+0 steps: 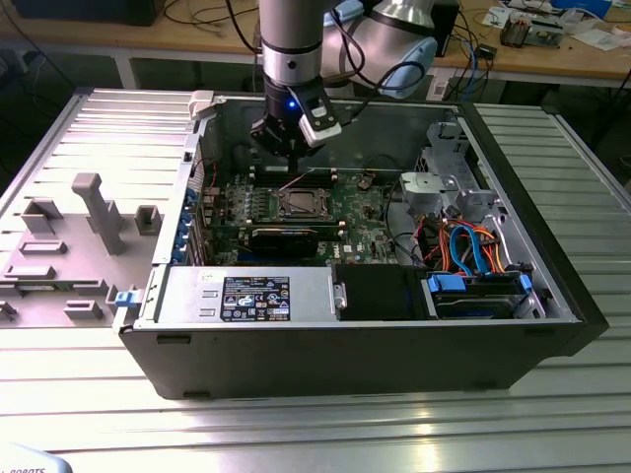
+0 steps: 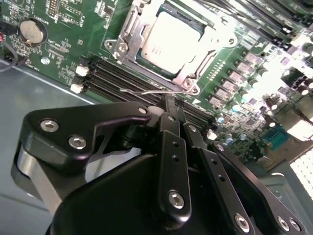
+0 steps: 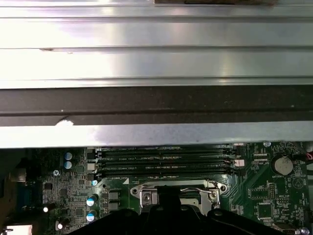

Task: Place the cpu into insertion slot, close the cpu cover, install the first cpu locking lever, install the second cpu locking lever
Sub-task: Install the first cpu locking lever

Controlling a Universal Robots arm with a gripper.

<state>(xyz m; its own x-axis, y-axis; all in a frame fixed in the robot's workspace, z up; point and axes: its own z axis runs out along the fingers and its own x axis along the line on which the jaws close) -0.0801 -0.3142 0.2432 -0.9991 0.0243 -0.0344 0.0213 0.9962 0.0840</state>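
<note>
The ribbed metal tabletop (image 1: 296, 424) is carrying the open computer case (image 1: 375, 345), with the green motherboard (image 2: 63, 49) lying flat inside. I am hovering over the board, holding my fingers (image 2: 171, 142) closed together, tips just beside a thin wire lever (image 2: 146, 91); they are not pinching it. The cover (image 2: 128, 29) is lying down over the insertion slot (image 1: 282, 202), and the cpu (image 2: 171, 36) is showing through its window.

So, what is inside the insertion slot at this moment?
The cpu lies in it, its silver top showing through the window of the cpu cover. The cover's frame hides the chip's edges, and the contacts beneath the chip cannot be seen.
</note>
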